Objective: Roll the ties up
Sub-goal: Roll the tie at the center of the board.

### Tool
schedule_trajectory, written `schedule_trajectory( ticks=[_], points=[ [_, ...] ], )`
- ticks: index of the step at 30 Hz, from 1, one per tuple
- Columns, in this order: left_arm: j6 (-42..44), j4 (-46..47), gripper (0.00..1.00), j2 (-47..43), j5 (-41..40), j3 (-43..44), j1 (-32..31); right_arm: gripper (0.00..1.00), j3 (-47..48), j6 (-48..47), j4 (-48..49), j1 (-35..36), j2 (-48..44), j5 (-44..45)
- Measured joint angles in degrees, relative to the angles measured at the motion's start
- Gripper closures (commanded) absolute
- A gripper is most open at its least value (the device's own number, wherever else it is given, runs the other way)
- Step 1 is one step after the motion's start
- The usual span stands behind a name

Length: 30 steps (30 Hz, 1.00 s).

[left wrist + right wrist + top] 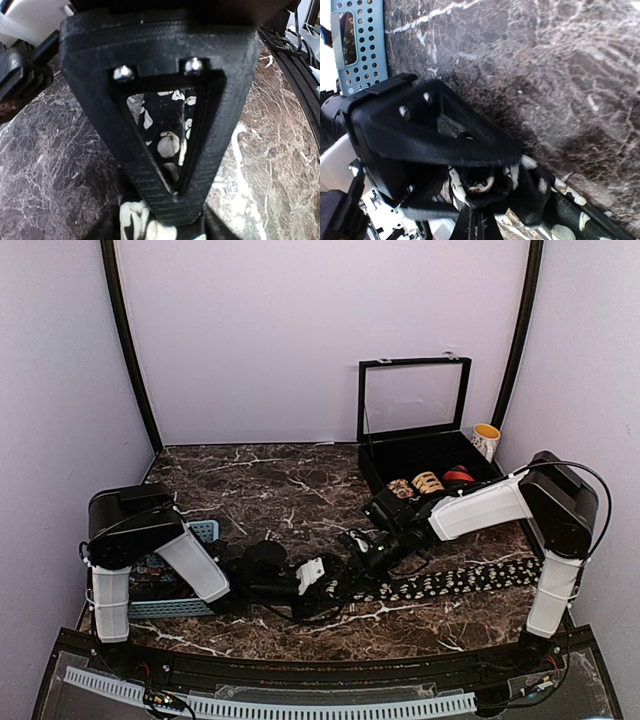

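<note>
In front of the black case, the right gripper pinches the bunched end of a limp, slippery-looking tie, likely best gripped there; whether the left gripper is closed cannot be told.

Black tie, white floral print

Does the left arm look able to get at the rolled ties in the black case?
Probably not directly: the right arm lies across the table between the left gripper and the case, blocking the straight path.
</note>
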Motion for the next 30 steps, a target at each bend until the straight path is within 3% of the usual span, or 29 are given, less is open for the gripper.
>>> schedule_trajectory(
  ticks=[3,20,21,26,30],
  points=[
    [1.14,-0.26,0.65,0.0,0.42,-0.02,0.02,1.0,0.0,0.02,0.02,0.0,0.0,-0.63],
    [4.33,-0.2,0.67,-1.77,0.39,-2.64,0.0,1.0,-5.77,-1.51,0.0,-3.67,-2.84,-2.21],
    [4.42,-0.26,0.63,-1.81,0.39,-2.64,0.0,1.0,-5.77,-1.75,0.0,-3.69,-2.78,-2.27],
    [4.44,-0.79,0.26,-2.34,0.63,-2.73,0.09,1.0,-6.38,-2.58,-0.31,-3.96,-1.64,-2.4],
    [3.8,-1.84,0.18,-2.64,1.14,-2.4,0.15,1.0,-6.54,-2.89,-0.31,-4.15,-1.49,-3.02]
  ],
)
